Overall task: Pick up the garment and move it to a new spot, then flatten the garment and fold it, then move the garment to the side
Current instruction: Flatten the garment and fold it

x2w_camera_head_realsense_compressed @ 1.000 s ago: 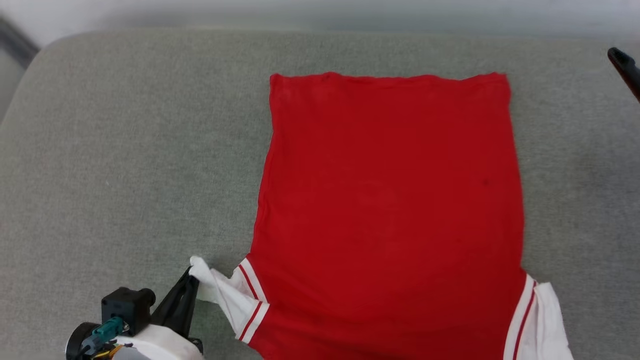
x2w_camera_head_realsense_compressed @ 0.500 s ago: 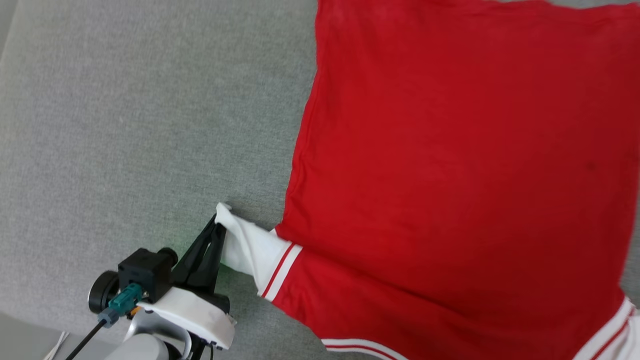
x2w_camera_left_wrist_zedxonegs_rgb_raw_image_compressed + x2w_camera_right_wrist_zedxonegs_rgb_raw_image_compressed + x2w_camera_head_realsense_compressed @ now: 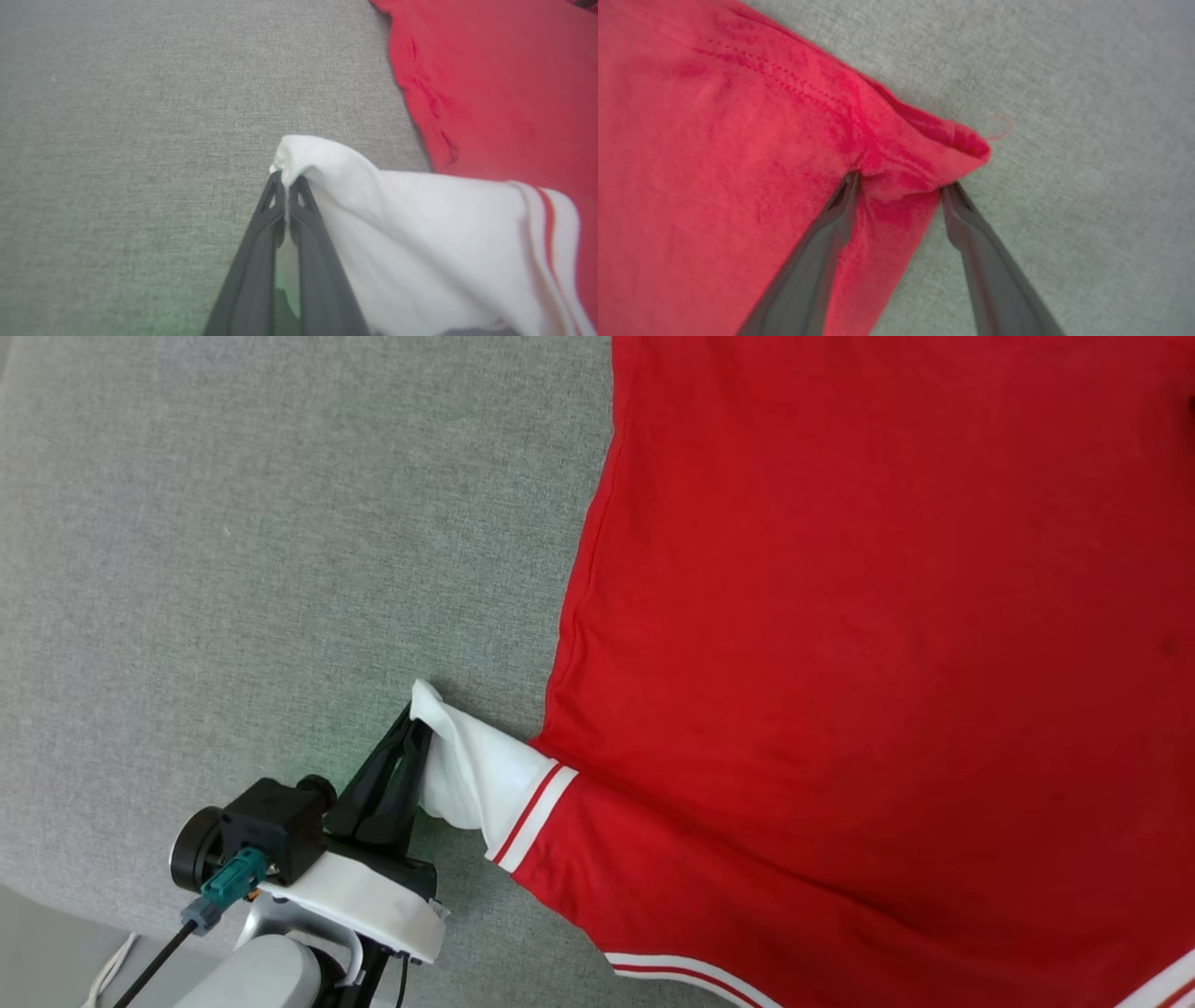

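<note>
Shirt (image 3: 840, 663) is laid out flat, plain red side up, on the grey cushion (image 3: 233, 569). It takes up the right side of your head view and runs off the top, right and bottom edges.

Closest to you, lower left, your left gripper (image 3: 414, 726) is clamped tight on the tip of the white sleeve (image 3: 481, 779). In the left wrist view the two fingers (image 3: 261, 242) are pressed together with just a fold of white cloth pinched at the tips. The sleeve is pulled out sideways from the body, and its red-and-white trim (image 3: 534, 810) sits right where white meets red. Another striped band (image 3: 691, 975) shows down at the bottom edge.

Further out the red panel looks pretty smooth, with only light creases along its left edge.

Over in the right wrist view, your right gripper (image 3: 901, 184) has its jaws spread wide, straddling a bunched hem corner (image 3: 962, 140) — one tip on the red cloth, the other right at the cloth's edge by the cushion. It isn't closed on anything.
</note>
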Tool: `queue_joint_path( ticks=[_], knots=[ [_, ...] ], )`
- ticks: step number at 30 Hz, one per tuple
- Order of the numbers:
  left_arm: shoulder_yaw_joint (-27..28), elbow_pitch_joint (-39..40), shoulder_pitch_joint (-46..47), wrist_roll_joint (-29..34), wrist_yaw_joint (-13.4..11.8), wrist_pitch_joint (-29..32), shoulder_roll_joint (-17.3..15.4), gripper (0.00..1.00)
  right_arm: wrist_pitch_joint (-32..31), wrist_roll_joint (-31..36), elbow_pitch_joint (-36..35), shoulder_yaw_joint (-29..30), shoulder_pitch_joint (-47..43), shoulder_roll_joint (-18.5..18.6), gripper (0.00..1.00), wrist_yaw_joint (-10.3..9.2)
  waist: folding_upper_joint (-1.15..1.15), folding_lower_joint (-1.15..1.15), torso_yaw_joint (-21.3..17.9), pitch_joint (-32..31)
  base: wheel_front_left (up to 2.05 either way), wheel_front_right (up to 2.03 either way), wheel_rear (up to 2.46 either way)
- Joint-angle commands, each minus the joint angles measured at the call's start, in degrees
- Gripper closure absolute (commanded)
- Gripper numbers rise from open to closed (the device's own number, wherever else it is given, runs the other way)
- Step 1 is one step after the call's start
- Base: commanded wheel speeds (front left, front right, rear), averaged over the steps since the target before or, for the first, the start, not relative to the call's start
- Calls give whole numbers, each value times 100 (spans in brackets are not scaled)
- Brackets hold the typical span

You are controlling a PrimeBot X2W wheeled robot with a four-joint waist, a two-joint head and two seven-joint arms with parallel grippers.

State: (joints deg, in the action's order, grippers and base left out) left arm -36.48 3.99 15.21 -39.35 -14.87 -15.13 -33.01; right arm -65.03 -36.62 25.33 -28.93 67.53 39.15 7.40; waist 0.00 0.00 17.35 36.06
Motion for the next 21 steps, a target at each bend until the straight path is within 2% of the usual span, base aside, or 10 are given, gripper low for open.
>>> queue_joint_path(
  ticks=[1, 7, 10, 13, 15, 21],
  knots=[
    [50, -68, -76, 15, -5, -1, -15, 100, 100, 20, 77, -214, -328, -110, 100, 15, 0, 0, -78, -164, 0, 0, 0],
    [133, -66, -266, 11, -92, -6, -146, 100, 608, -193, -158, -396, -93, 50, 100, 8, 0, 0, -359, -742, 0, 0, 0],
    [163, 3, -432, -12, -174, 8, -232, 100, 778, -389, -445, -643, -191, 290, 100, 8, 0, 0, -511, -1081, 0, 0, 0],
    [182, 101, -622, -35, -267, 52, -353, 100, 936, -710, -854, -859, -408, 667, 100, 8, 0, 0, -662, -1403, 0, 0, 0],
    [196, 121, -697, -56, -306, 67, -391, 100, 993, -801, -998, -932, -522, 789, 100, 8, 0, 0, -726, -1515, 0, 0, 0],
    [268, 303, -1127, -151, -518, 119, -575, 100, 1187, -1390, -1871, -1164, -1597, 1765, 100, 8, 0, 0, -1106, -1970, 0, 0, 0]
  ],
)
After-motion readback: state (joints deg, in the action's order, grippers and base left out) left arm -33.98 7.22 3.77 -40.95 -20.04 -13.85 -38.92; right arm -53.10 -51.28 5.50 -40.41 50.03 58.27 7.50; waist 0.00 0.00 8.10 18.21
